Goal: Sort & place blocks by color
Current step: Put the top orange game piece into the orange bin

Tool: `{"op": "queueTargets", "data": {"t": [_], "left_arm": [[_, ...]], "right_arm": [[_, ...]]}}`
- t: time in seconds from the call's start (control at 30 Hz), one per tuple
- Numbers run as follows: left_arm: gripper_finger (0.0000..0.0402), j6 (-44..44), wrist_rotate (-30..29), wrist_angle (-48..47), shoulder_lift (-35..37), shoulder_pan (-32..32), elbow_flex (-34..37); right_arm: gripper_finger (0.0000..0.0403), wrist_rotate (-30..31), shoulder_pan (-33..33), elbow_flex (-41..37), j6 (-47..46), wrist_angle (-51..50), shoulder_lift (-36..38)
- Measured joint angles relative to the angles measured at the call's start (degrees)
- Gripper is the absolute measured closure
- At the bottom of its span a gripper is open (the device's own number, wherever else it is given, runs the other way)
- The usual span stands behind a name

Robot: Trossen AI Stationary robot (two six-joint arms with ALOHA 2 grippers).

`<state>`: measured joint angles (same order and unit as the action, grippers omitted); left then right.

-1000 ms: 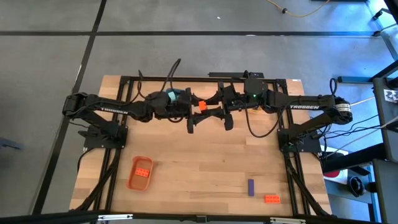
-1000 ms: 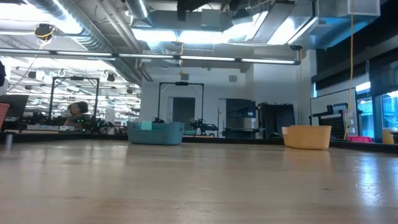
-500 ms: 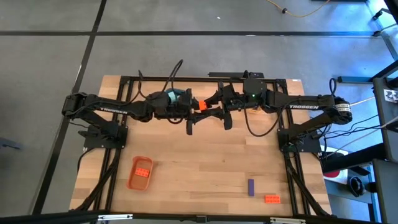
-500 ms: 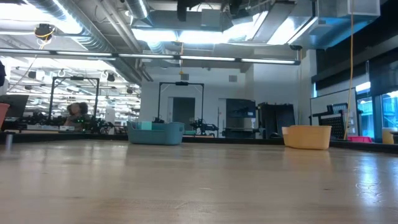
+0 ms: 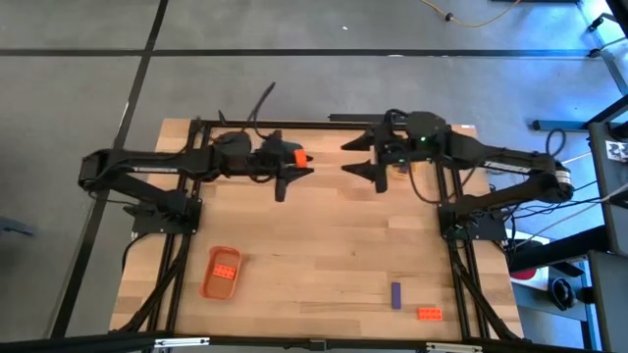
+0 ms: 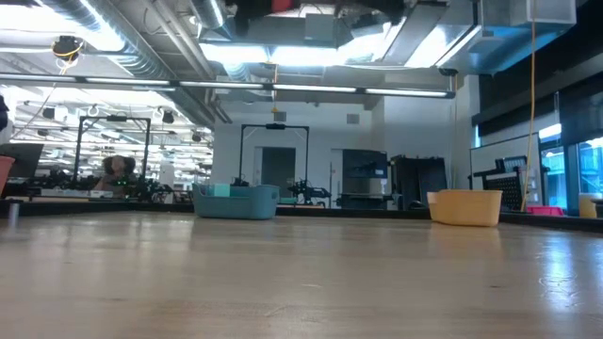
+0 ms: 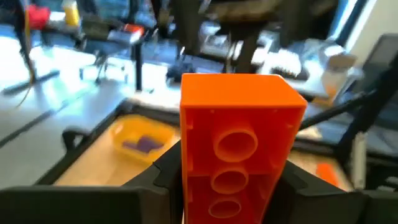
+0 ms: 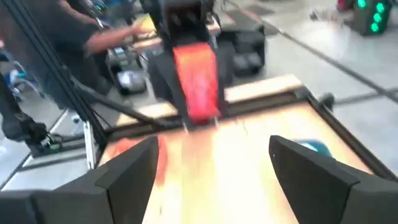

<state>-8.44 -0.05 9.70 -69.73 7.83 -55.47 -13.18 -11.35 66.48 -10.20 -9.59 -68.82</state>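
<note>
The left gripper point(image 5: 290, 169) is clamped on an orange-red block point(image 5: 298, 156), held above the table's point(image 5: 324, 250) far middle; it should travel level to the orange tray point(image 5: 221, 273) near the left front and lower before release — that tray seems to hold matching blocks; the block point(image 7: 235, 146) is glossy and oblong, three round sockets showing; the right gripper point(image 5: 370, 157) hangs nearby, fingers spread, holding nothing.

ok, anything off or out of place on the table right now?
Nothing damaged or spilled. Two blocks lie loose near the front right: a purple block and an orange block, unsorted. The left gripper holds another orange-red block aloft.
</note>
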Motion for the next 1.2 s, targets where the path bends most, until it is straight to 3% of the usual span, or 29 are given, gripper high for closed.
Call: {"op": "queueTargets", "data": {"t": [0.13,0.27,0.53,1.2], "left_arm": [[0.0275,-1.5,1.1,0.1,5.5,0.1,4.6],[0.0275,-4.7,-0.3,0.2,11.0,-0.6,10.5],[0.0275,-7.8,-2.4,4.7,17.9,-2.0,16.9],[0.0275,-9.9,-2.0,4.7,18.8,-2.0,16.9]], "right_arm": [[0.0094,0.0,-0.6,-2.7,-0.4,-5.6,4.3],[0.0094,0.0,-0.6,-10.1,-4.8,-1.7,8.8],[0.0093,0.2,-0.5,-27.2,-14.0,26.0,14.0],[0.0093,1.1,-0.5,-28.0,-9.9,29.1,14.0]]}}
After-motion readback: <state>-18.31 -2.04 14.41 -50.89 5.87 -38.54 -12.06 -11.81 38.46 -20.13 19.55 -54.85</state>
